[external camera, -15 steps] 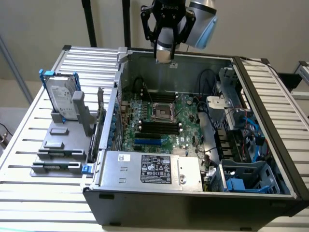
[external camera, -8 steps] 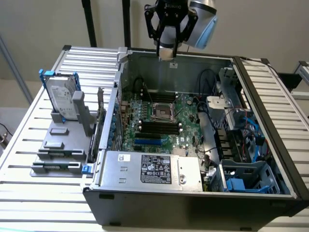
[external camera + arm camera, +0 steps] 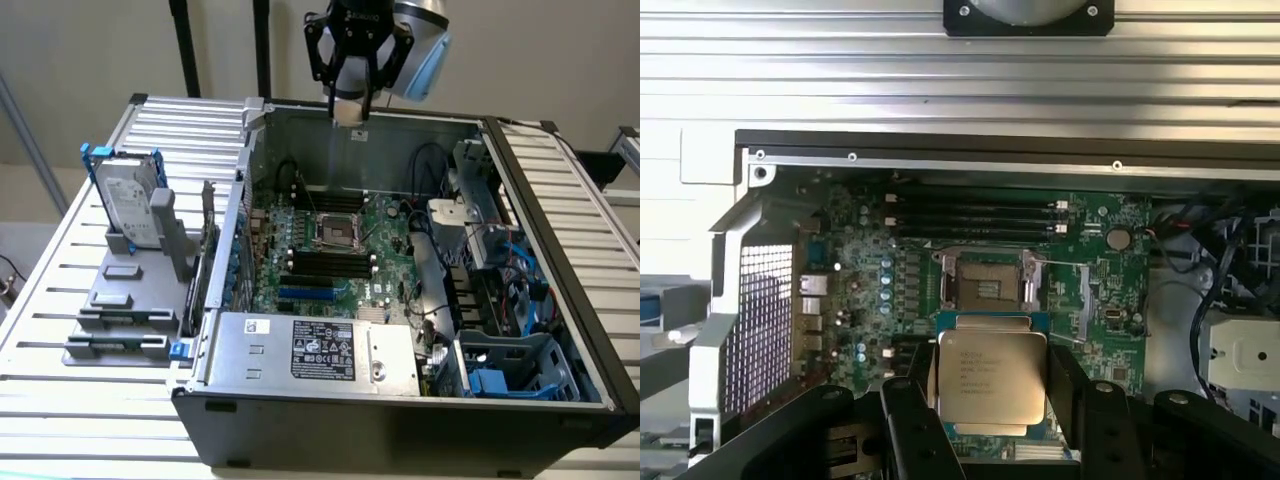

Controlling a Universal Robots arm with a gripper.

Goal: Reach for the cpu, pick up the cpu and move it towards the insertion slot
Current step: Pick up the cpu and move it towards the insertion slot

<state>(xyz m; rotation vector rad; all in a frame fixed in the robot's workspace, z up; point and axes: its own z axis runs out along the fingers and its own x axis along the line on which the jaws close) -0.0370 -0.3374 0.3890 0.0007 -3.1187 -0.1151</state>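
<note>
I've got the gripper (image 3: 352,112) up high over the back wall of the open PC case (image 3: 400,420), and its black fingers (image 3: 908,425) are clamped on the cpu (image 3: 992,377). The jaws stand fairly wide, but they're closed on the chip's two opposite edges, not empty.

In the wrist view the cpu is held flat, silver heat-spreader side toward the camera, with printed text on it that I can't read. A green substrate edge shows around the metal top. In the exterior view it's just a small pale square at the fingertips (image 3: 352,118), clear of the chassis and touching nothing else.

The insertion slot (image 3: 988,288) is at the centre of the green motherboard (image 3: 1110,290): a dark square socket with a shiny metal frame. It looks empty. In the wrist view the chip sits just beside the socket outline and does not cover it. In the exterior view the socket (image 3: 336,232) is well below the gripper, down on the board.

Around the socket:
- long black memory slots (image 3: 330,265) run parallel on one side of it
- a blue slot (image 3: 308,294) is beyond those
- the silver power supply (image 3: 315,352) is at the near edge of the case

The hard drive (image 3: 128,205) with its blue bracket stands upright in a grey fixture (image 3: 125,300) on the slatted table (image 3: 60,290), on the exterior view's left, well apart from the case interior.
</note>
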